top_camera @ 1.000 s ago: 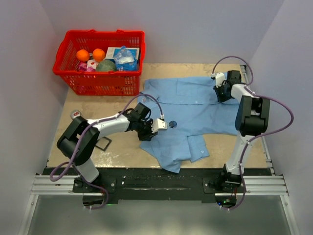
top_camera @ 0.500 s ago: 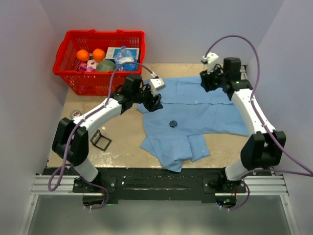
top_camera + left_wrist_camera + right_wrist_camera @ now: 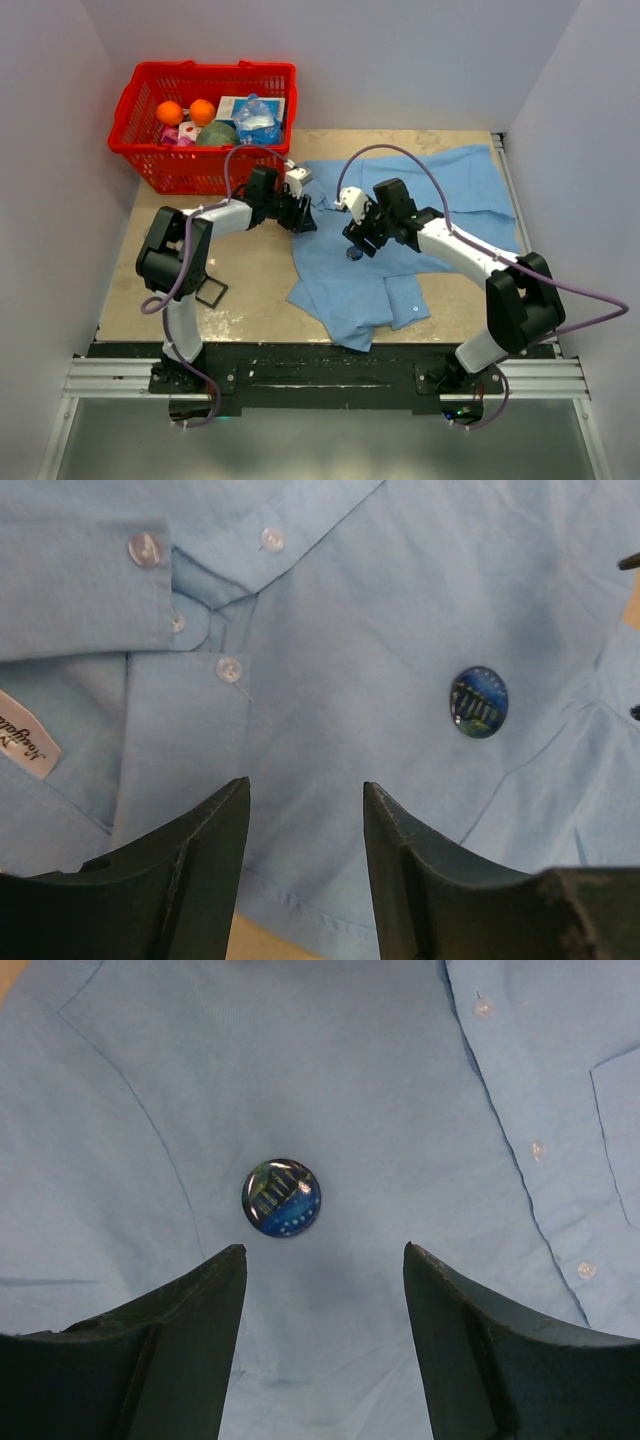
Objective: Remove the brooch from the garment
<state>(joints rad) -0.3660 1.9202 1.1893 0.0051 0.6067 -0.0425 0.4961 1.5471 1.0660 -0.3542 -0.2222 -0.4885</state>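
The garment [image 3: 450, 190], a light blue button-up shirt, lies spread over the middle and right of the table. The brooch [image 3: 281, 1197], a small dark blue round disc, is pinned on its front. My right gripper [image 3: 325, 1250] hovers open over the cloth, with the brooch just ahead of its fingertips and slightly left. In the top view the brooch [image 3: 352, 255] peeks out beside the right gripper [image 3: 357, 240]. My left gripper [image 3: 302, 214] stands open over the shirt [image 3: 380, 600] by the collar. In the left wrist view the brooch [image 3: 479, 702] lies off to the right of the left gripper [image 3: 305, 785].
A red basket [image 3: 200, 172] with oranges, a bottle and other items stands at the back left. A black square open frame [image 3: 209, 291] lies on the table near the left arm's base. A sleeve of the shirt reaches close to the front edge.
The right arm swung from the far right corner to the shirt's middle, above the brooch. The left gripper went from the shirt's left edge to the collar. Both grippers opened.
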